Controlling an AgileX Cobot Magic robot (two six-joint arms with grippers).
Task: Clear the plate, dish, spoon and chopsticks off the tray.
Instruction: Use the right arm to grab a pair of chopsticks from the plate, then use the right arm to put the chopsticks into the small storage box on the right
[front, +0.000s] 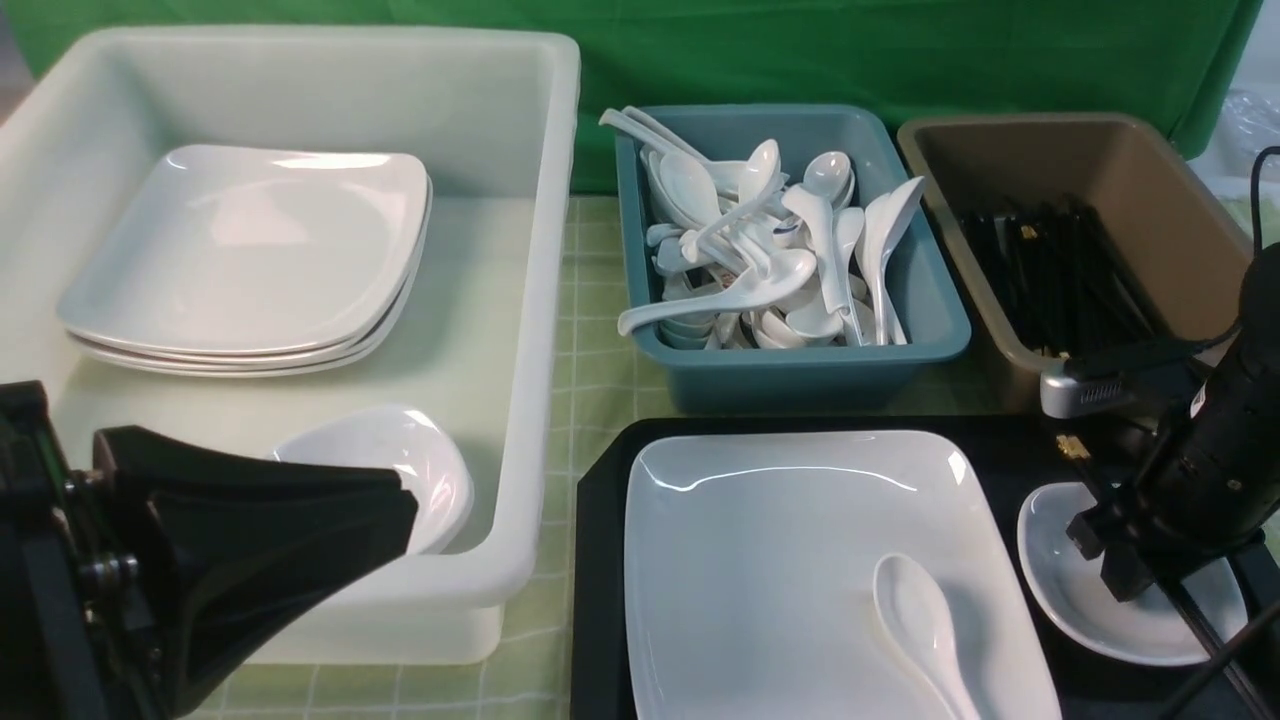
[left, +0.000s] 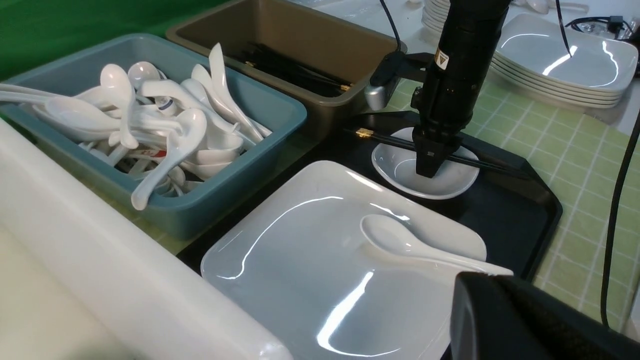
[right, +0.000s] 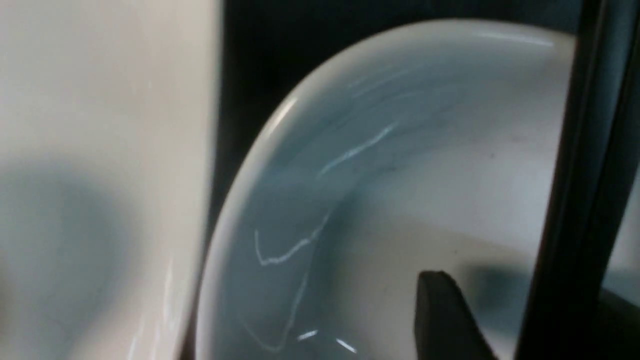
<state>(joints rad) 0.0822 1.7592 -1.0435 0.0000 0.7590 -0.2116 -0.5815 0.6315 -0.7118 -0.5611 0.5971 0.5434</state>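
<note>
The black tray (front: 600, 560) carries the large square plate (front: 780, 560) with the white spoon (front: 915, 620) lying in it. Beside the plate sits the small dish (front: 1090, 610). The black chopsticks (left: 395, 140) lie across the dish's rim, gold band (front: 1072, 447) toward the tubs. My right gripper (front: 1125, 575) points down into the dish. In the right wrist view its jaws straddle the chopsticks (right: 575, 175), with a gap between one finger (right: 440, 310) and the sticks. My left gripper (front: 400, 510) is shut and empty, held high by the white tub, left of the tray.
A white tub (front: 540, 300) holds stacked square plates (front: 250, 250) and a small dish (front: 400, 470). Behind the tray stand a teal tub (front: 800, 370) of spoons and a brown tub (front: 1150, 180) of chopsticks. More plates (left: 565, 65) are stacked beyond the tray. A black cable (left: 615, 190) hangs nearby.
</note>
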